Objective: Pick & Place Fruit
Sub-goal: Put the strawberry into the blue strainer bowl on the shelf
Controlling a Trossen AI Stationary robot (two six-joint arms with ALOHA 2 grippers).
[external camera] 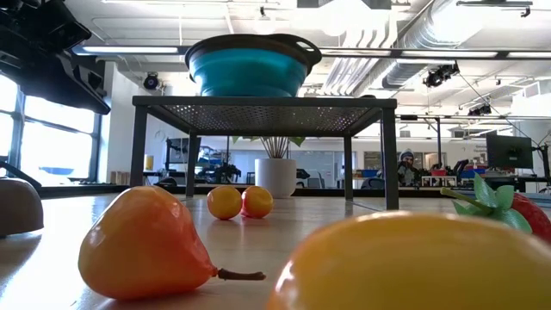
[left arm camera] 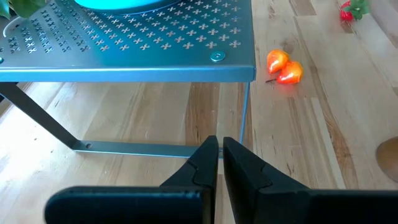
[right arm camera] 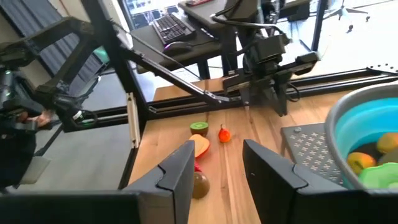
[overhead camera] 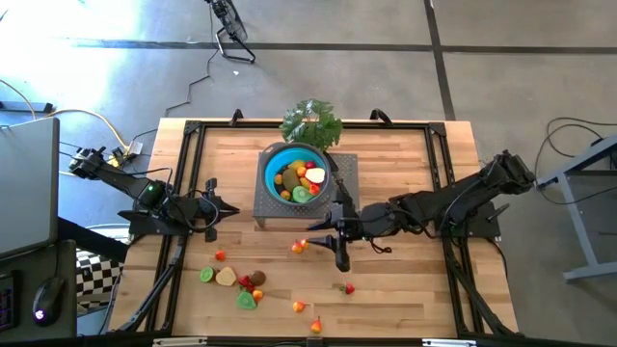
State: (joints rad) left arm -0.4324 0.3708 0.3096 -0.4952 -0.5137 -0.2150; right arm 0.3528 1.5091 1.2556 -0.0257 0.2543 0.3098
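My right gripper (overhead camera: 310,229) hangs just in front of the metal stand (overhead camera: 344,172) that carries the blue bowl (overhead camera: 297,173). Its jaws are partly apart with nothing between them, as my right wrist view shows. A pair of small orange-red fruit (overhead camera: 300,246) lies almost under my fingertips, a little further from the stand. My left gripper (overhead camera: 231,209) waits off the stand's left side, fingers pressed together and empty.

The bowl already holds several pieces, yellow, green and cream. The rest of the fruit is still on the table (overhead camera: 405,289): a cluster of green, cream, brown and red pieces (overhead camera: 234,281) well out from the stand toward the front left, a strawberry (overhead camera: 347,287) front of my right gripper, and two small orange ones (overhead camera: 307,316) near the front edge.

I judge I am between picks. Next I should dip onto the orange pair, take one only, and lift it clear of the stand's rim.

I can read no label or writing anywhere.
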